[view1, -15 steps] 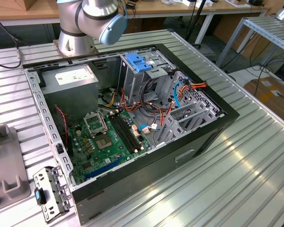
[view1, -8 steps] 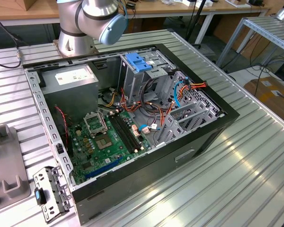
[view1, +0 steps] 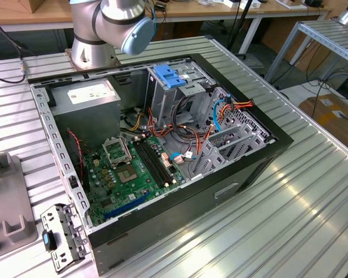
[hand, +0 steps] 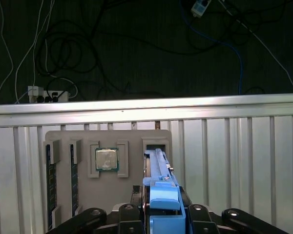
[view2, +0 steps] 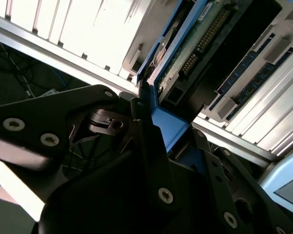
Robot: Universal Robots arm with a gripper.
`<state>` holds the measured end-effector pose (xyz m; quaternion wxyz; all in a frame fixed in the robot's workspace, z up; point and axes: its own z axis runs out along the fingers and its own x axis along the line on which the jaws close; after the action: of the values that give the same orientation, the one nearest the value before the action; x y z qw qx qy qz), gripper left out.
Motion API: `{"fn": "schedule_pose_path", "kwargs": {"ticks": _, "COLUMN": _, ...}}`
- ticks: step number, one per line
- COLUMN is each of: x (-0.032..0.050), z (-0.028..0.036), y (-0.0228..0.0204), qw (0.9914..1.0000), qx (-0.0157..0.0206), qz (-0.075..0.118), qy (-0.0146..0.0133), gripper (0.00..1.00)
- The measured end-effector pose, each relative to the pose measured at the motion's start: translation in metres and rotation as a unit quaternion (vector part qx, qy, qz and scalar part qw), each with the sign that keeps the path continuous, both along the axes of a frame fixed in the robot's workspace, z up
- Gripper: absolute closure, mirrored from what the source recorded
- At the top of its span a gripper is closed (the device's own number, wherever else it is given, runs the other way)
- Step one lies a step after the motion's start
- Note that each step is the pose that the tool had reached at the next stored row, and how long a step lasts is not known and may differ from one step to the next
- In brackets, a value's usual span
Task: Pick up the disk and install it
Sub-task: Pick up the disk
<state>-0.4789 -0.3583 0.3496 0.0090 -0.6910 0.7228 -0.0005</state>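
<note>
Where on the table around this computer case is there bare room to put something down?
Bare ribbed table lies on the exterior view's right of the computer case. Crowded: inside the case, with cables, and the exterior view's left, with the grey holder and bracket.

An open black computer case lies on a ribbed aluminium table. Inside it are a green motherboard, a grey power supply with a white sticker, and red and orange cables. A blue slotted clip sits atop the drive cage. In the first wrist view, a grey parts tray holds a processor chip and what look like memory sticks.
</note>
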Motion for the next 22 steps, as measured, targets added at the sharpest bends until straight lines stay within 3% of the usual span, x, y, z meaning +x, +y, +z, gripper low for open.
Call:
{"fn": "schedule_pose_path", "kwargs": {"ticks": 11, "x": 0.0000, "z": 0.0033, "y": 0.0000, "qw": 1.00000, "qx": -0.0001, "qz": 0.000, "qy": 0.0000, "gripper": 0.63}}
{"fn": "schedule_pose_path", "kwargs": {"ticks": 22, "x": 0.0001, "z": 0.0109, "y": 0.0000, "qw": 1.00000, "qx": -0.0001, "qz": 0.000, "qy": 0.0000, "gripper": 0.63}}
